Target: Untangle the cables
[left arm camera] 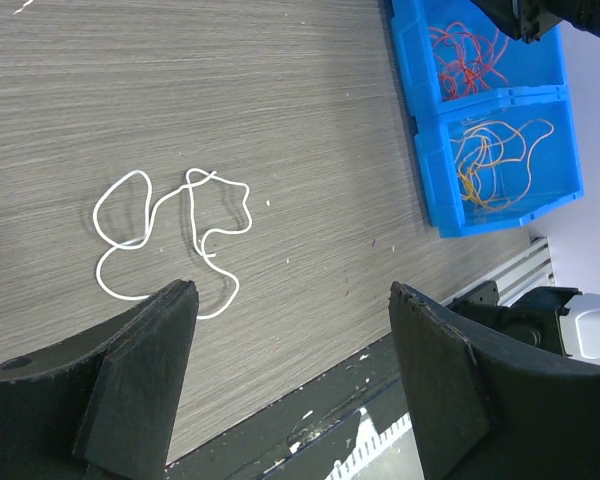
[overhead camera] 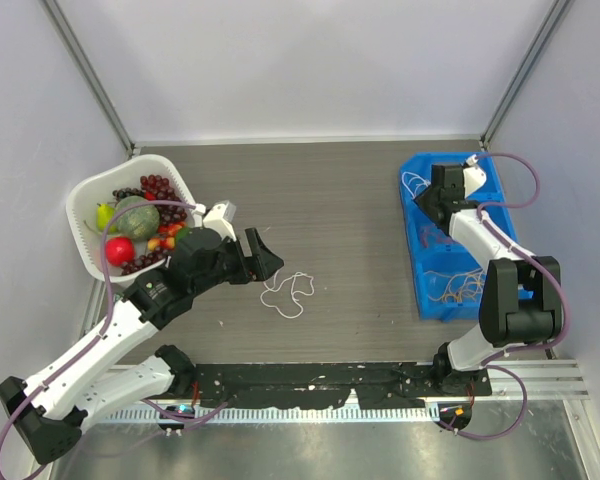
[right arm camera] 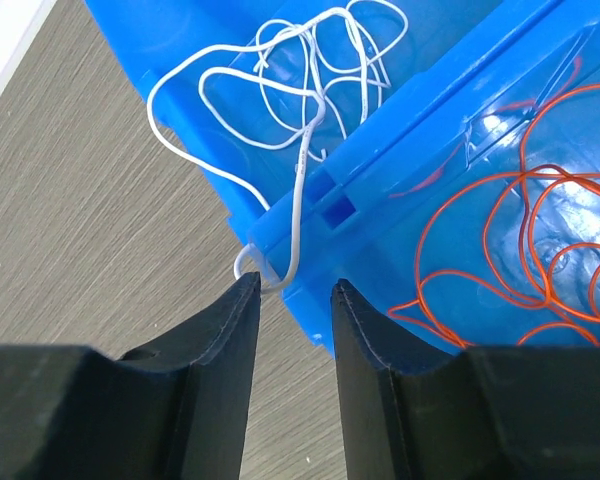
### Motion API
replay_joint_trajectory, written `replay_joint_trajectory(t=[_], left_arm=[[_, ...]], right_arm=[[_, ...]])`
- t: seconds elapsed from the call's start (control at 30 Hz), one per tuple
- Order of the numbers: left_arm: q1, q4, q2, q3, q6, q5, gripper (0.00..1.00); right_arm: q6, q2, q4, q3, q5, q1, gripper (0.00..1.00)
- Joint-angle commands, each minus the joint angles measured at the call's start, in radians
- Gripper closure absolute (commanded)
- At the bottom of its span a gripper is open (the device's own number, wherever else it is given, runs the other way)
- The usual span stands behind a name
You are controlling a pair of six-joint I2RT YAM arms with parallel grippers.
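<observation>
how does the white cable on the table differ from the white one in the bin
Table cable lies on the bare table; bin cable sits in the blue bin. Table cable is spread in flat loops; bin cable is bunched, one strand over the rim. Both thin, white.
</observation>
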Motion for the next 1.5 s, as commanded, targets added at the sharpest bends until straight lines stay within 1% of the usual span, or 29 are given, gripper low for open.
replay_joint_trajectory(t=[0.0,0.1,0.2,0.23,0.33,0.4,0.53,0.7,0.83,0.87,0.93,0.97,1.0,1.03,1.1,1.13,1.2,1.27,1.3,1.33,1.37,1.4,1.43,1.47], left_arm=[[0.002,0.038,0.0,0.006,0.009,0.007,0.19],[0.002,0.035,-0.009,0.0,0.006,0.0,0.19],[0.002,0.029,-0.015,0.0,0.006,-0.003,0.19],[0.002,0.029,-0.016,0.0,0.006,-0.005,0.19],[0.004,0.024,-0.023,0.0,0.006,-0.008,0.19],[0.002,0.026,-0.02,-0.001,0.005,-0.008,0.19],[0.002,0.024,-0.016,0.0,0.003,-0.003,0.19],[0.002,0.027,-0.018,-0.008,0.0,-0.003,0.19],[0.002,0.021,-0.021,-0.004,-0.003,0.006,0.2],[0.002,0.02,-0.024,-0.004,-0.004,0.007,0.2],[0.002,0.017,-0.033,-0.009,-0.003,0.004,0.2],[0.002,0.017,-0.036,-0.014,-0.004,0.001,0.2],[0.002,0.017,-0.039,-0.02,-0.003,-0.002,0.2],[0.002,0.015,-0.044,-0.026,-0.003,-0.003,0.2],[0.002,0.014,-0.046,-0.04,-0.006,-0.007,0.19],[0.002,0.015,-0.043,-0.047,-0.004,-0.011,0.19],[0.002,0.03,-0.035,-0.07,-0.004,-0.01,0.19],[0.002,0.05,-0.017,-0.089,0.0,-0.013,0.19],[0.002,0.061,-0.003,-0.098,0.005,-0.016,0.19],[0.002,0.069,0.013,-0.106,0.011,-0.02,0.19],[0.002,0.076,0.035,-0.115,0.017,-0.028,0.19],[0.002,0.081,0.062,-0.119,0.026,-0.036,0.2],[0.002,0.084,0.085,-0.124,0.031,-0.043,0.22],[0.002,0.083,0.115,-0.124,0.032,-0.051,0.25]], right_arm=[[-0.026,-0.026,0.075,-0.012,0.01,-0.015,0.6],[-0.04,-0.011,0.158,-0.04,-0.013,-0.028,0.64],[-0.037,-0.009,0.194,-0.052,-0.042,-0.035,0.69],[-0.032,-0.013,0.23,-0.058,-0.047,-0.034,0.72],[-0.022,-0.017,0.232,-0.052,-0.053,-0.034,0.81],[-0.021,-0.024,0.226,-0.043,-0.047,-0.034,0.9],[-0.014,-0.052,0.206,-0.02,-0.033,-0.035,0.99],[-0.002,-0.069,0.206,0.026,-0.009,-0.035,0.99],[-0.014,-0.05,0.206,0.104,0.017,-0.034,0.99],[-0.017,-0.038,0.206,0.133,0.036,-0.069,0.98],[-0.052,0.005,0.158,0.193,0.059,-0.087,0.67],[-0.063,0.022,0.129,0.228,0.057,-0.093,0.54],[-0.066,0.064,0.033,0.308,0.039,-0.112,0.53],[-0.083,0.078,-0.042,0.333,0.037,-0.113,0.51],[-0.097,0.048,-0.032,0.333,0.015,-0.094,0.49],[-0.101,0.031,-0.017,0.291,0.008,-0.08,0.49],[-0.141,-0.027,-0.006,0.235,0.007,-0.017,0.48],[-0.198,-0.085,0.002,0.174,-0.045,0.06,0.49],[-0.21,-0.116,0.017,0.136,-0.103,0.116,0.49],[-0.222,-0.127,0.023,0.109,-0.149,0.139,0.5],[-0.222,-0.15,0.042,0.058,-0.244,0.188,0.5],[-0.21,-0.156,0.058,0.031,-0.281,0.21,0.51],[-0.206,-0.177,0.1,-0.036,-0.403,0.251,0.51],[-0.21,-0.187,0.127,-0.064,-0.438,0.277,0.52]])
